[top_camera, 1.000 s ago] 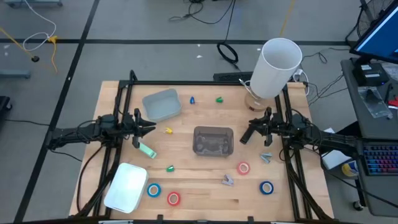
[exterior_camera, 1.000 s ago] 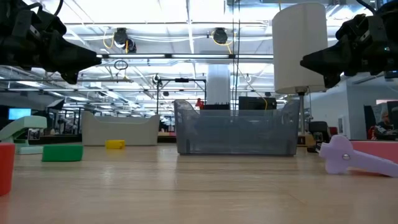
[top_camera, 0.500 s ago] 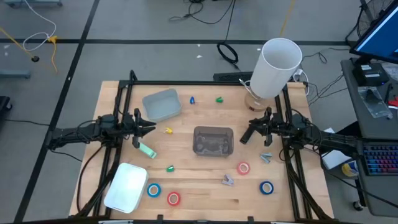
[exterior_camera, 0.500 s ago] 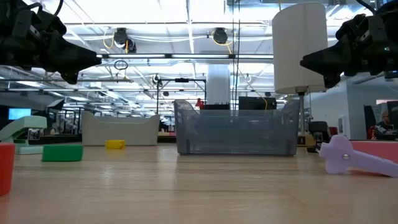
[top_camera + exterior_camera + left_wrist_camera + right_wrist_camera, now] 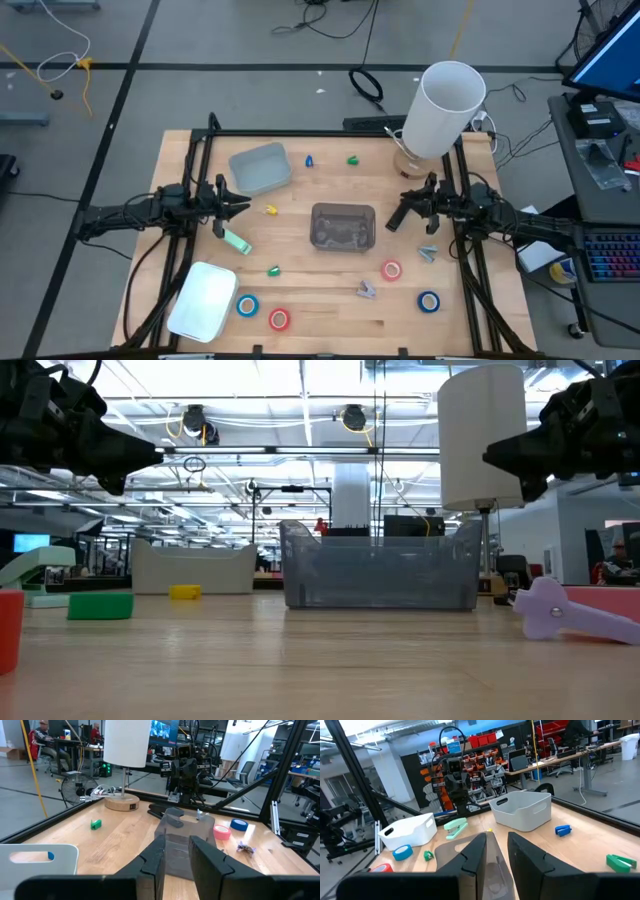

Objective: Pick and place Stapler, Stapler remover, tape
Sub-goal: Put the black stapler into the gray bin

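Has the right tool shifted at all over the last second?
No. In the high view the right tool sits just right of the clear bin, the same as before, empty above the table.

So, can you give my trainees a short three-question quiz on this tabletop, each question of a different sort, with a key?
1. True or false: the mint-green stapler lies inside the clear bin.
2. How many tape rolls lie on the wooden table? A) two B) four C) six
3. Fill in: of the left pincer and the right pincer, the one nearer the stapler is the ___ one.

Key: 1 false, it lies on the table beside the bin; 2 B; 3 left.
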`<state>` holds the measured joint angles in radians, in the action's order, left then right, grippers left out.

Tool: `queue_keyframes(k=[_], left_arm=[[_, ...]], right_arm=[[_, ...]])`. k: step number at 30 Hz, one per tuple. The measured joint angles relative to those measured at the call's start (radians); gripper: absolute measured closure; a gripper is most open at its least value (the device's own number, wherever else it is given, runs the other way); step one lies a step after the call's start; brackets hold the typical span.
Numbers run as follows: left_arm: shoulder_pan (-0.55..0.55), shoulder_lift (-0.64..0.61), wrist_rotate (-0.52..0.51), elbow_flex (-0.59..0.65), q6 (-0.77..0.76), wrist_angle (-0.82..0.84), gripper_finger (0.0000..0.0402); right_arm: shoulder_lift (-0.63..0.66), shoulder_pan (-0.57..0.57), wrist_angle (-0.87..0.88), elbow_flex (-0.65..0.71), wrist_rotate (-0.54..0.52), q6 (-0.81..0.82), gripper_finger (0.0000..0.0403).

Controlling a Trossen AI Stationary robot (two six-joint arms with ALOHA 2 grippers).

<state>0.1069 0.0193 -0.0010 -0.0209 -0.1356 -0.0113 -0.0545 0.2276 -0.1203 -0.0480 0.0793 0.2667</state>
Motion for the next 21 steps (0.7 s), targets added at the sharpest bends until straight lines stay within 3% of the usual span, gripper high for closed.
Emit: queue_keyframes(k=[21], left_arm=[[0.000,0.000,-0.001,0.000,0.079,0.000,0.0316]], right_arm=[[-0.001,0.000,0.045,0.000,-0.001,-0.025,0.0332]])
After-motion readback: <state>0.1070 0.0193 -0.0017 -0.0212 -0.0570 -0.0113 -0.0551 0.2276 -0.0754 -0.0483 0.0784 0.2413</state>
